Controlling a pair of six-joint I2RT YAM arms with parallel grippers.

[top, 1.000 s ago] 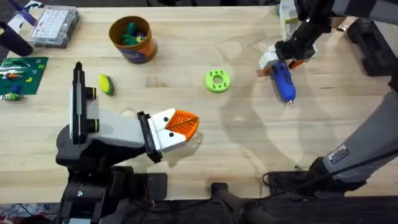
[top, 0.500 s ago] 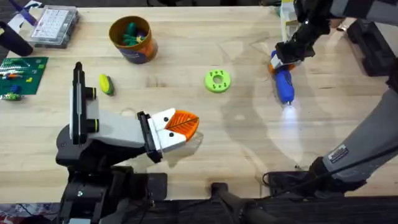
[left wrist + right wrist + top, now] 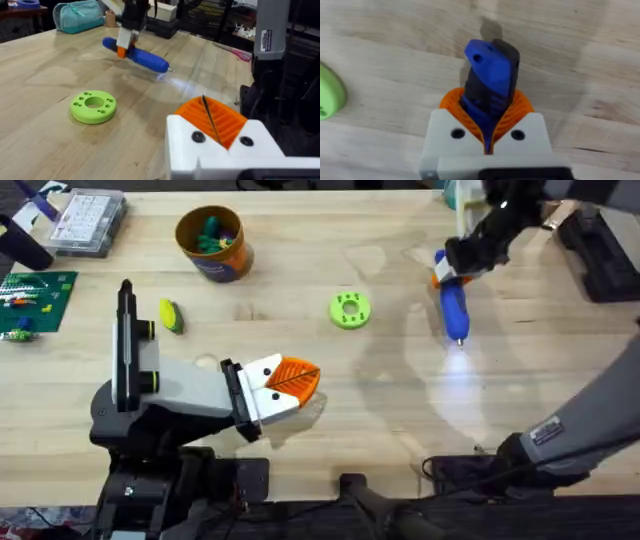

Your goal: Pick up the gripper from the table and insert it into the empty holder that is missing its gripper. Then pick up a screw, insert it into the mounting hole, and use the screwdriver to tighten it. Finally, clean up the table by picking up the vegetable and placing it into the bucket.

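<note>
- The right gripper [image 3: 452, 262] is at the far right of the table, its orange ribbed pads [image 3: 520, 107] clenched around the upper body of the blue screwdriver [image 3: 454, 308].
- The screwdriver hangs from that claw, its thin metal tip pointing toward the near edge of the table; a bright patch of light falls on the wood just past the tip. Whether the tip touches the table is hard to tell.
- A lime-green ring [image 3: 349, 309] lies flat on the table, near the right claw and to its left.
- The left gripper [image 3: 290, 385] is well apart from the right one, low over the near left part of the table. Its white and orange fingers look pressed together with nothing between them.
- The vegetable [image 3: 171, 315], yellow with a green end, lies on the table beyond the left claw and to its left.
- The bucket [image 3: 212, 242], with colourful bits inside, stands farther back, beyond the vegetable.
- A clear compartment box [image 3: 88, 220] and a green circuit board [image 3: 36, 302] sit at the far left.
</note>
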